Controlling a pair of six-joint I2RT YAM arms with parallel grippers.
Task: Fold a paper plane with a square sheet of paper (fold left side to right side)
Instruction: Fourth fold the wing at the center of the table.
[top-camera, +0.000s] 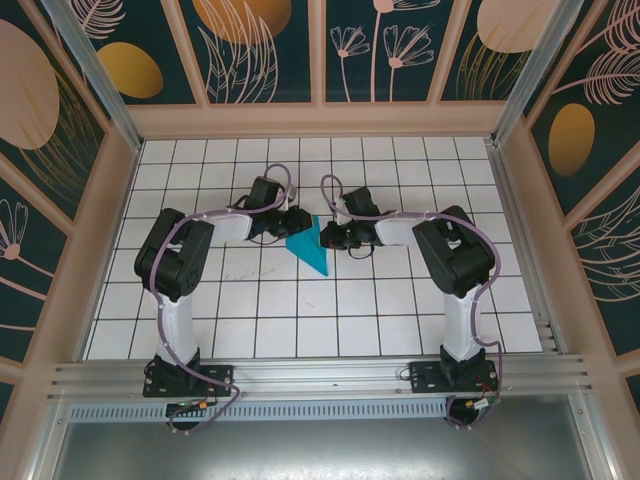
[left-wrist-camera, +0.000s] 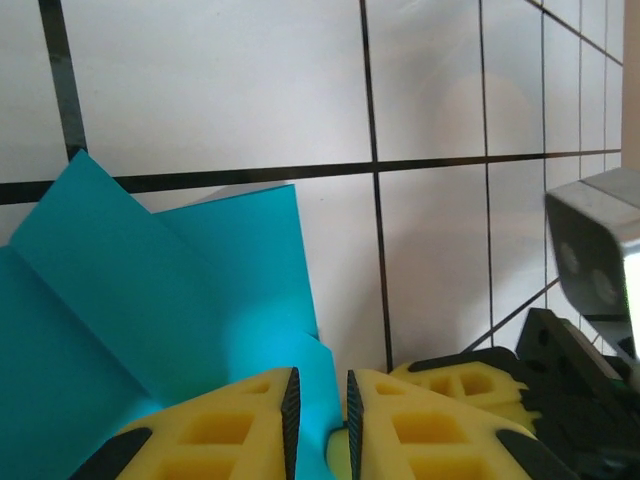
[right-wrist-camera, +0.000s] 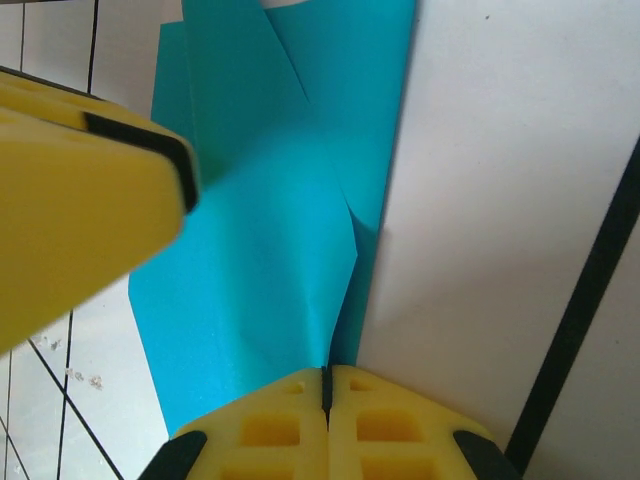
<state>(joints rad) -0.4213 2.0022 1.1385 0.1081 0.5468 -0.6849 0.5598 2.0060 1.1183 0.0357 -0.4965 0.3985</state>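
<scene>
The cyan-teal sheet of paper (top-camera: 312, 247) lies folded into a pointed, layered shape on the white tiled floor (top-camera: 300, 320) between the two grippers. My left gripper (top-camera: 296, 222) is at its left edge. In the left wrist view its yellow fingers (left-wrist-camera: 250, 425) stand slightly apart over the paper (left-wrist-camera: 150, 290), and a strip of paper shows in the gap at the gripper (left-wrist-camera: 322, 385). My right gripper (top-camera: 326, 237) is at the right edge. In the right wrist view it (right-wrist-camera: 326, 375) is shut on a raised flap of the paper (right-wrist-camera: 270, 250).
The left gripper's yellow finger (right-wrist-camera: 85, 190) hangs over the paper in the right wrist view. The right gripper's finger (left-wrist-camera: 460, 385) and grey camera housing (left-wrist-camera: 595, 250) sit close beside the left fingers. Patterned walls (top-camera: 320, 50) and a wooden rim enclose the floor.
</scene>
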